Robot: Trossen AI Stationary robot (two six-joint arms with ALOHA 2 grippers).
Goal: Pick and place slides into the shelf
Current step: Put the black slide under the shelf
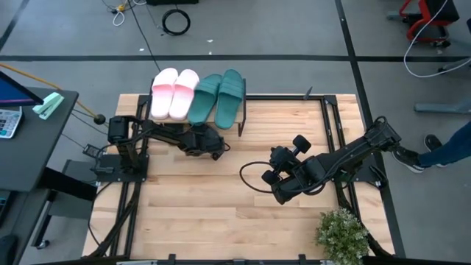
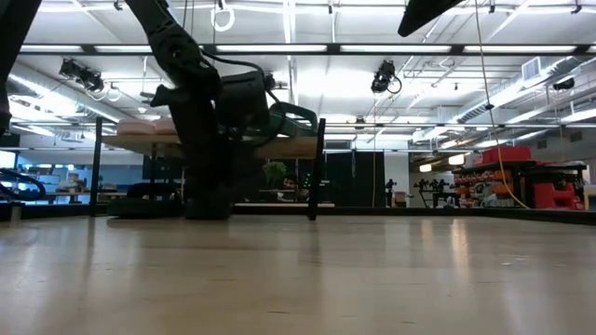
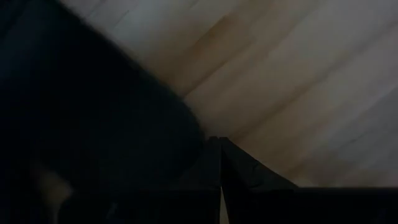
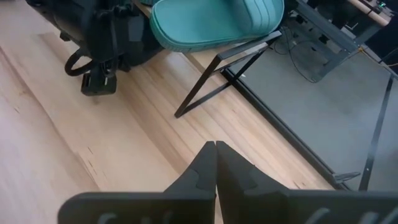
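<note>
The shelf (image 1: 243,110) stands at the table's far edge. On its plank top lie the pale pink pair (image 1: 174,93) and the teal green pair (image 1: 218,98). One teal slide (image 4: 214,22) overhangs the plank's edge above a black leg (image 4: 214,81). A low dark shape (image 2: 140,208) lies under the shelf in the low view, probably a black slide. My left gripper (image 3: 221,146) is shut, low in front of the shelf (image 1: 208,143), next to a large black rounded mass (image 3: 93,124). My right gripper (image 4: 216,149) is shut and holds nothing, above mid-table (image 1: 278,168). My left gripper stands shut close beside the black rounded mass (image 3: 180,124). Whether its fingers touch that mass I cannot tell, since the view is too dark at that spot.
A potted plant (image 1: 342,234) sits at the table's near right corner. A cable loop (image 1: 250,177) hangs by my right arm. Bare wood (image 1: 191,210) spans the table's near half. A person's leg and shoe (image 1: 434,151) show beyond the right edge.
</note>
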